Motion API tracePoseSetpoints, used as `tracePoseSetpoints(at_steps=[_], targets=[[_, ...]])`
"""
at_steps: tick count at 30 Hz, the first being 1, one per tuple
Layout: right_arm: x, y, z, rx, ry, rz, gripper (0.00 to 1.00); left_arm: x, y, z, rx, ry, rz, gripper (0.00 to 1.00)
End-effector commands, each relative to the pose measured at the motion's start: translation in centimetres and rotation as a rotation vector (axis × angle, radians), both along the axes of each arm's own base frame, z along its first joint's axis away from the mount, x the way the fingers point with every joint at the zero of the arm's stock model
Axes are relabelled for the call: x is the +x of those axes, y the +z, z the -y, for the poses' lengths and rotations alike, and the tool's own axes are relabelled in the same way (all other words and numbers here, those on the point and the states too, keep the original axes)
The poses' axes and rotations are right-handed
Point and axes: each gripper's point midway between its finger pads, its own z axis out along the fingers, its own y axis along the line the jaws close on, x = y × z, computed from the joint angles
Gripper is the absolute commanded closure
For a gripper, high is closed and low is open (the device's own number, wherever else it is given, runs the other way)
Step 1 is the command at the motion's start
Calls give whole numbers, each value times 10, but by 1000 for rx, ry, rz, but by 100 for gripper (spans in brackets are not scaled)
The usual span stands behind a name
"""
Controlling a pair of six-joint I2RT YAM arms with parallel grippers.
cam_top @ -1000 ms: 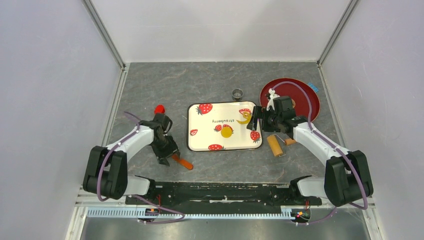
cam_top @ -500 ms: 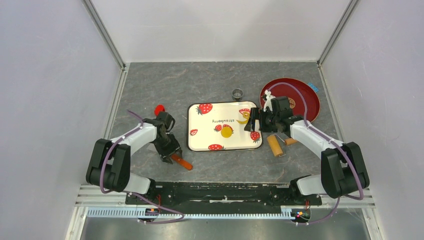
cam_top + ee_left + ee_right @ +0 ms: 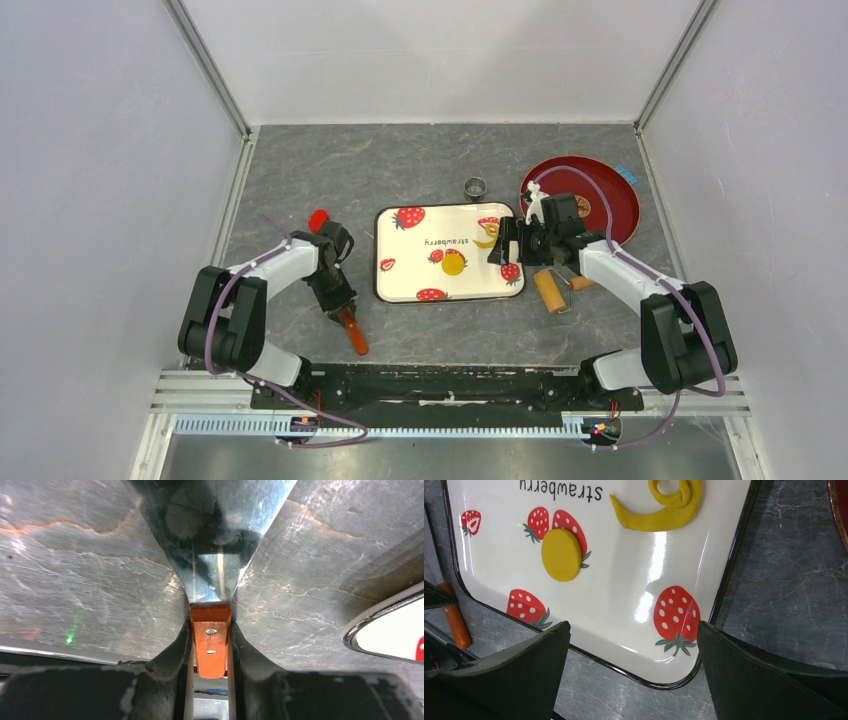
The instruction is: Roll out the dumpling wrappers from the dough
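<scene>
Hovering with the right gripper over the near right corner of the tray, jaws spread wide with nothing between them. With the dumpling wrapper flat on the tray ahead of that gap, offset to the left in the right wrist view and clear of both fingers, and the dough curled as a scrap farther ahead by the far rim. Gripping with the left gripper a scraper by its orange handle, jaws seemingly pressed to both its sides, low over the table left of the tray, well apart from wrapper and dough.
</scene>
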Motion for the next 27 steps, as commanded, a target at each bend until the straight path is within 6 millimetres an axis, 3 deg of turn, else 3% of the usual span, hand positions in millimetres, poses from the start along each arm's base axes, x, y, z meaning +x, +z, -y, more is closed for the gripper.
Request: tracePoseSetpoints(at_steps=[1, 4, 10, 20, 27], targets=[[5, 3, -3, 12, 17, 32, 2, 18, -3, -35, 186, -78, 66, 89], [5, 4, -3, 17, 14, 34, 2, 21, 1, -29, 157, -111, 64, 98], [4, 3, -5, 33, 15, 33, 2, 25, 10, -25, 130, -114, 84, 98], [4, 16, -13, 85, 29, 68, 2, 43, 78, -26, 101, -99, 385, 98], [5, 27, -22, 146, 42, 94, 2, 55, 124, -6, 27, -248, 553, 98]])
